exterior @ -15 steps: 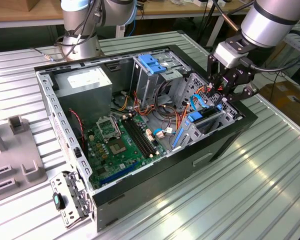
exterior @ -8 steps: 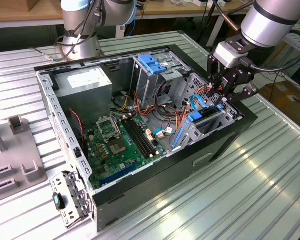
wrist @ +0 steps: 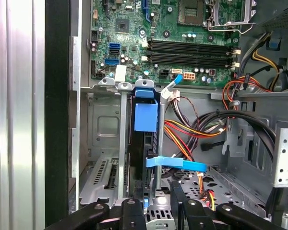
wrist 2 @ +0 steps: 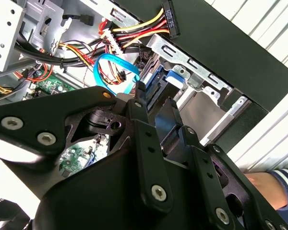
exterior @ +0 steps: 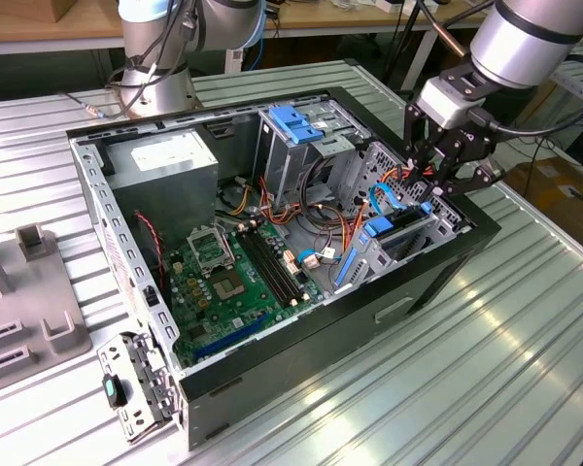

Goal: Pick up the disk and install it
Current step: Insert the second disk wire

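The disk stands on edge in the metal drive cage at the front corner of the open computer case, on the exterior view's right. Its blue carrier frame and dark body run down into the slot. My gripper hangs right over the disk's upper end. In both wrist views the black fingers sit a little apart at either side of that end, and the gripper is part open, not shut on it. The disk's edge shows just beyond the gripper.
Bundled cables and a blue data cable lie right beside the slot. The motherboard, grey power supply and blue-topped upper cage occupy the case. A person's sleeve and hand rest by the case's outer wall.
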### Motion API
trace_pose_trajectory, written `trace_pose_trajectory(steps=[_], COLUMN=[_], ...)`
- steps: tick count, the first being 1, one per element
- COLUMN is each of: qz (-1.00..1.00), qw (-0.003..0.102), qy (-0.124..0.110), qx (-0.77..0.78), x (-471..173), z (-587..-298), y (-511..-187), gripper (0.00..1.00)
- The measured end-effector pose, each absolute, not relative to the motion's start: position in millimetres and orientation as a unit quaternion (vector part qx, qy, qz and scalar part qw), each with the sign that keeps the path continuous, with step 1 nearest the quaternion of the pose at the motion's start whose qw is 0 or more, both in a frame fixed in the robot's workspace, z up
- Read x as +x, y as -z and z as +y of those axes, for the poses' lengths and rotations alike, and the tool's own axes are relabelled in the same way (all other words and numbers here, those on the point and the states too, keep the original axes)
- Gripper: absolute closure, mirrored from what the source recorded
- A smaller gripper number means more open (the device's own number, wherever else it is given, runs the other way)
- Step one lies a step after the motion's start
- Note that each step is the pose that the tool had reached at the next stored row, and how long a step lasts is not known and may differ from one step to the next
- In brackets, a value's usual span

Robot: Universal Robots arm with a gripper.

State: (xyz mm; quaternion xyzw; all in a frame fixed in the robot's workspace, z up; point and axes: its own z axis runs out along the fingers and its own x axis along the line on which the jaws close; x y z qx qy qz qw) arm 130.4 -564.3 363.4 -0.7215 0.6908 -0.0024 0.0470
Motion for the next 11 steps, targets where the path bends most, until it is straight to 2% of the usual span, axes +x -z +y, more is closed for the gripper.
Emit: trace_pose_trajectory(steps=[11], qz=[0.691], qw=[0.047], qy=[0.003], qx=[-0.722], x=[130.4], z=[-564.2], y=[-367.3], gripper=[0.64])
